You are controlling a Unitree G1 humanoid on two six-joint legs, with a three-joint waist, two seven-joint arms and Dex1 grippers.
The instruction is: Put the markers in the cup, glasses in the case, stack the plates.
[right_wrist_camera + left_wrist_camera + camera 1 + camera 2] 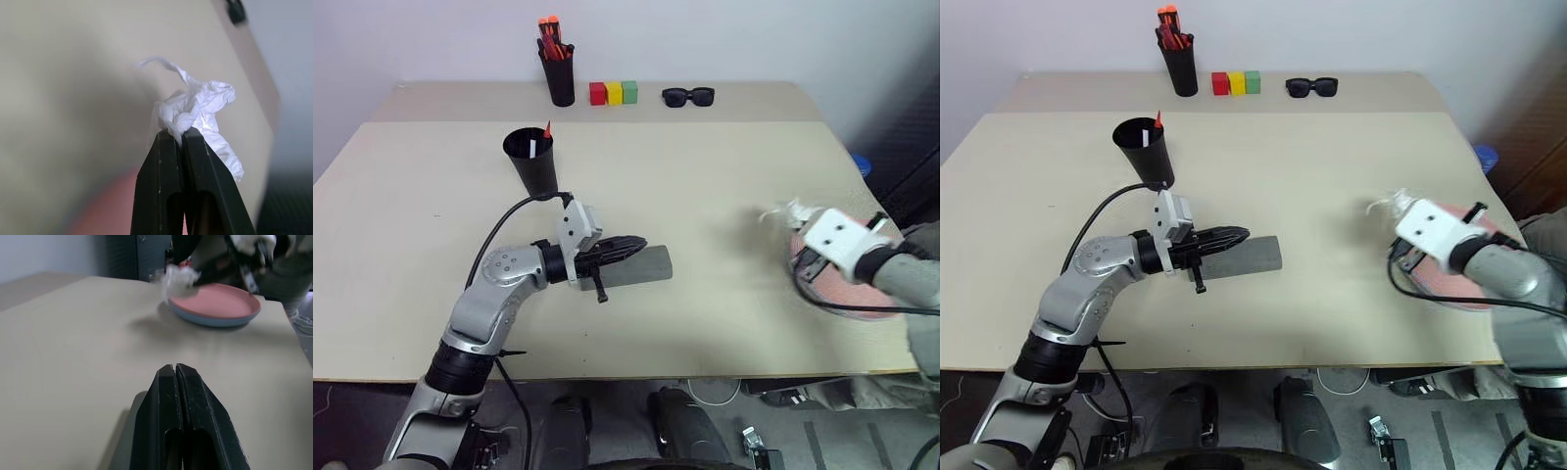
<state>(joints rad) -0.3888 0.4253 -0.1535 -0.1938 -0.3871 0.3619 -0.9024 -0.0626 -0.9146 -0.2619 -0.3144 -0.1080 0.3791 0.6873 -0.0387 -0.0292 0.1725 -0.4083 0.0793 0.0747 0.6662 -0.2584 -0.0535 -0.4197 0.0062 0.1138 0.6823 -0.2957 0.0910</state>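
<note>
R pincer (182, 134) pinches crumpled white tissue (205, 110) over stacked pink-on-blue plates (215, 308) at bench (705, 196) right edge; tissue's light, soft. L pincer (175, 369) pressed together above case (641, 266).

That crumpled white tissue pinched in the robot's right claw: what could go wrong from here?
The right gripper holds the crumpled tissue by a small pinch only, so it could slip out and land back on the stacked pink plate and blue plate just below. The arm's black cable hangs over the plates and might drag them towards the nearby table edge. The left gripper hovers shut above the grey case; lowering carelessly might nudge it.
</note>
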